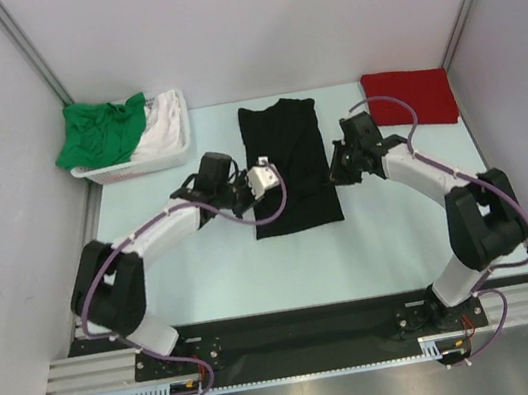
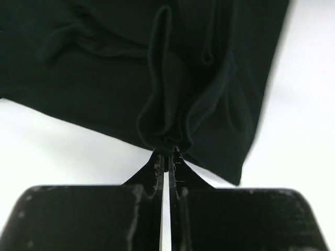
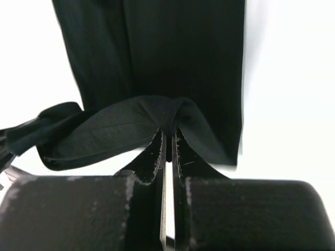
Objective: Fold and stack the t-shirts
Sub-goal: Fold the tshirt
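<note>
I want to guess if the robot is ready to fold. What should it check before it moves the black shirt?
1. Pinch of the left gripper on one edge of the black shirt: ok.
2. Pinch of the right gripper on the opposite edge: ok.
3. Every cloth layer caught in each pinch: cannot tell.
4. Cloth smooth near the pinches: not ok, it is bunched.
5. Folded red shirt away from both arms: ok.
6. The green shirt and white shirt in the basket, out of the way: ok.
</note>
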Available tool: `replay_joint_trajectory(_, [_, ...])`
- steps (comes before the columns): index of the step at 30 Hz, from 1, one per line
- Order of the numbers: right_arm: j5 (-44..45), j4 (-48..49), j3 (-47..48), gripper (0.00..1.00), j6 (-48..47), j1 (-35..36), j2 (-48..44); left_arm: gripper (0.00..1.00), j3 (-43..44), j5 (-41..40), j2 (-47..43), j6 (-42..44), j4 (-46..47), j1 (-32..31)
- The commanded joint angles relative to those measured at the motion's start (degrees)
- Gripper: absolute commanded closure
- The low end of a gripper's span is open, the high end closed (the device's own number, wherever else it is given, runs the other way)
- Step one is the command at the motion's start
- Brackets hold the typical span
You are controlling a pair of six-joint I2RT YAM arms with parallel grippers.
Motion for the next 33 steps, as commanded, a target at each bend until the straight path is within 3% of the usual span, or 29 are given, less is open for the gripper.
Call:
replay_joint_trajectory(1, [-1.51, 4.4, 6.11, 1.0, -2.87, -2.86, 5.91, 1.0, 9.74, 0.21, 7.47, -6.5, -2.81, 2.68])
replay_joint_trajectory(11, [-6.78, 5.82, 18.86, 1.0, -3.04, -6.47, 20.67, 1.0, 28.81, -6.38, 22.15, -9.32, -11.43, 4.88])
replay_joint_trajectory(14, [-7.93, 5.9, 20.45, 1.0, -3.04, -6.82, 22.79, 0.98, 30.41, -6.74, 24.36, -9.32, -12.32, 4.97])
replay_joint_trajectory(15, [-8.02, 5.9, 21.06, 1.0, -2.96, -6.91, 24.1, 0.95, 31.11, -7.52, 24.98, -9.58, -12.14, 4.88])
replay_joint_trajectory(16, [-7.84, 5.82, 21.24, 0.96, -2.43, -7.52, 24.46, 0.85, 31.38, -8.14, 25.42, -9.76, -12.05, 4.88])
replay_joint_trajectory(17, [-7.67, 5.9, 21.42, 0.73, -1.91, -7.79, 24.9, 0.81, 31.82, -9.19, 26.64, -10.19, -11.97, 4.97])
replay_joint_trajectory(18, [-7.41, 6.17, 21.33, 0.6, -1.47, -8.14, 24.9, 0.75, 32.34, -10.42, 27.26, -10.98, -11.71, 4.97])
replay_joint_trajectory(19, [-6.1, 6.69, 21.51, 0.54, -1.03, -8.84, 24.9, 0.6, 33.65, -14.34, 27.79, -11.6, -10.83, 4.97])
replay_joint_trajectory(20, [-5.21, 7.04, 21.68, 0.47, -0.59, -9.28, 24.47, 0.54, 34.45, -16.73, 28.49, -12.39, -9.95, 5.14])
replay_joint_trajectory(22, [-2.85, 7.92, 22.91, 0.46, -0.5, -9.98, 23.33, 0.41, 38.4, -23.04, 30.34, -15.02, -8.72, 6.02])
replay_joint_trajectory(25, [0.4, 8.01, 24.06, 0.46, -0.93, -11.04, 20.61, 0.28, 46.65, -24.4, 32.62, -18.36, -9.59, 8.39])
replay_joint_trajectory(27, [2.78, 7.84, 23.36, 0.46, -2.6, -10.78, 18.41, 0.25, 51.57, -26.16, 33.42, -20.12, -10.47, 9.45])
replay_joint_trajectory(30, [3.94, 9.85, 17.66, 0.47, -6.36, -9.73, 14.28, 0.26, 52.39, -25.81, 33.25, -20.66, -12.05, 10.42])
replay_joint_trajectory(33, [-1.59, 13.37, 14.48, 0.44, -11.37, -9.02, 14.09, 0.33, 44.61, -11.96, 29.39, -18.73, -14.69, 10.07])
